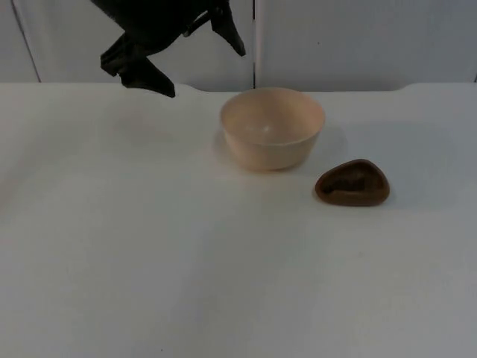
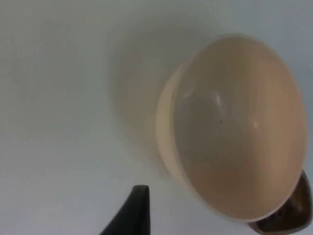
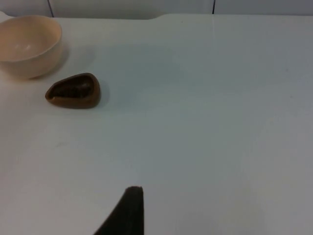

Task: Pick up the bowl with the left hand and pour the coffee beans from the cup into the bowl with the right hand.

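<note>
Now, from the top view: the left gripper (image 1: 182, 63) hangs above the far edge of the white table (image 1: 149, 253), its two black fingers splayed wide, nothing between them. The cream bowl (image 1: 272, 127) stands upright on the table, just toward the table's middle and nearer the camera than those fingers, apart from them. The small brown cup (image 1: 352, 183) sits just beside the bowl on its right-arm side, close but not touching (dark contents inside, presumably the coffee beans). The left arm is plainly the nearer one to the bowl.

On the left wrist view: the bowl (image 2: 234, 132) looms large, its empty inside facing the camera, with a black fingertip (image 2: 134, 210) short of its rim and to one side. The cup's brown edge (image 2: 288, 220) peeks out past the bowl. My read: the fingers must travel on toward the rim to straddle the wall.

On the right wrist view: the right gripper (image 3: 128, 211) waits well back from both cup (image 3: 73, 90) and bowl (image 3: 29, 45); I cannot tell how its fingers stand.
</note>
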### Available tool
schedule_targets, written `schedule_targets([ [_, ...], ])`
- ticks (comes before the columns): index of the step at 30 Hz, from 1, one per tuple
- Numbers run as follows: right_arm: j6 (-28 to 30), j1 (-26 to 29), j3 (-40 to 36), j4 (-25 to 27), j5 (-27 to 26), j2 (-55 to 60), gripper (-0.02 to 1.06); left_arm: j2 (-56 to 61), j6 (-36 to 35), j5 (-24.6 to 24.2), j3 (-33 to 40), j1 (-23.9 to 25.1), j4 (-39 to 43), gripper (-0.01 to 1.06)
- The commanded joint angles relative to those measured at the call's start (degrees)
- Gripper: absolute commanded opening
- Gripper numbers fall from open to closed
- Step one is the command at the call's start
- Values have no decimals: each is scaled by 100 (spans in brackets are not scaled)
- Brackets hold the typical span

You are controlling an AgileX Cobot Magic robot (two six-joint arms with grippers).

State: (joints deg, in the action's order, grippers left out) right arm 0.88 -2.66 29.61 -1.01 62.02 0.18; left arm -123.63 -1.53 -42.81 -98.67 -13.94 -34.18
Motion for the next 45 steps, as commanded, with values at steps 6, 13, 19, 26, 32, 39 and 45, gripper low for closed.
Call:
schedule_targets([
  [6, 2, 17, -7, 7, -21, -18, 105, -505, -545, 136, -161, -136, 316, 103],
  [13, 2, 17, -7, 7, -21, -18, 105, -827, -733, 414, -168, -223, 269, 103],
  [19, 2, 17, -7, 7, -21, -18, 105, -1135, -733, 457, -168, -223, 176, 103],
  [26, 2, 17, -7, 7, -21, -18, 105, -1363, -733, 569, -173, -223, -3, 103],
  [32, 2, 17, -7, 7, -21, -18, 105, -1374, -733, 683, -173, -223, -171, 103],
  [39, 2, 17, -7, 7, -21, -18, 105, -1378, -520, 817, -173, -223, -613, 90],
  [45, 2, 17, -7, 7, -21, -18, 105, -1387, -520, 869, -173, -223, -624, 64],
])
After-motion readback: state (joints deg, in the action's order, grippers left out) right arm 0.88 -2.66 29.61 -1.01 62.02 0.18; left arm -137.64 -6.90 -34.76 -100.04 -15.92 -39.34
